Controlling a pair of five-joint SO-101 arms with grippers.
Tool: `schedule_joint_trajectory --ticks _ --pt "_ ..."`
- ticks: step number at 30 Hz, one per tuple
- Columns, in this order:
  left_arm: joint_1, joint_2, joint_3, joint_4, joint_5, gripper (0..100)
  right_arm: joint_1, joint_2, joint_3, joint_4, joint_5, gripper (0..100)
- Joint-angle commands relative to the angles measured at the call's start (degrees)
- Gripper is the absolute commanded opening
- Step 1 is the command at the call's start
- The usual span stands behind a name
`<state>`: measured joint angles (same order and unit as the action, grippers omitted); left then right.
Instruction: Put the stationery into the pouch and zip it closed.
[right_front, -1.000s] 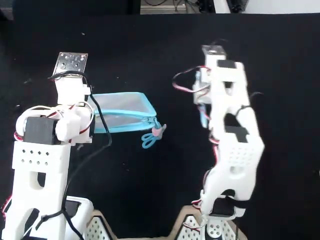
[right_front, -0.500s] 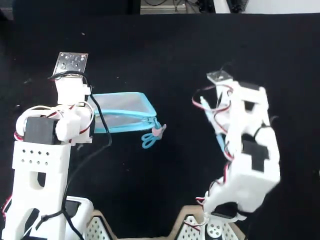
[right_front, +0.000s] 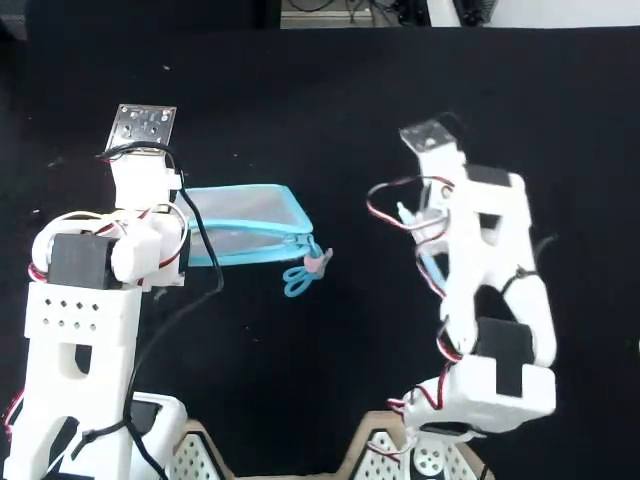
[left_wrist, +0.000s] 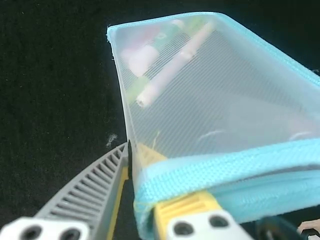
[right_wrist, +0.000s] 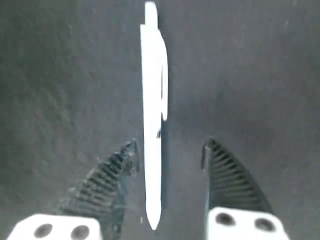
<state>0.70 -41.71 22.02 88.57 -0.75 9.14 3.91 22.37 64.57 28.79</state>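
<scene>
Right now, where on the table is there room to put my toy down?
The biggest bare patch of table is the far side, beyond the pouch and both arms. Another bare strip runs between the zipper loop and the right arm. It's crowded where the left fingers clamp the pouch and where the open right fingers straddle the pen.

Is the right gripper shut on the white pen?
No: the right gripper stands open, jaws apart on either side of the slim white plastic pen.
</scene>
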Motion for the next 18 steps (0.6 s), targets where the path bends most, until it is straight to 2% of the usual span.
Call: schedule_joint_trajectory --ticks 1,15,18 --pt "0.3 -0.3 -0.2 -0.4 -0.3 3 -4.5 4.6 -8.0 -3.6 -3.6 18.7" --pt "0.3 -0.3 -0.2 -0.3 -0.4 3 -4.7 24.8 -23.7 -4.8 -3.2 18.4" --pt "0.3 -0.3 -0.2 -0.4 -0.4 3 -4.5 25.2 -23.7 -4.8 -3.3 11.6"
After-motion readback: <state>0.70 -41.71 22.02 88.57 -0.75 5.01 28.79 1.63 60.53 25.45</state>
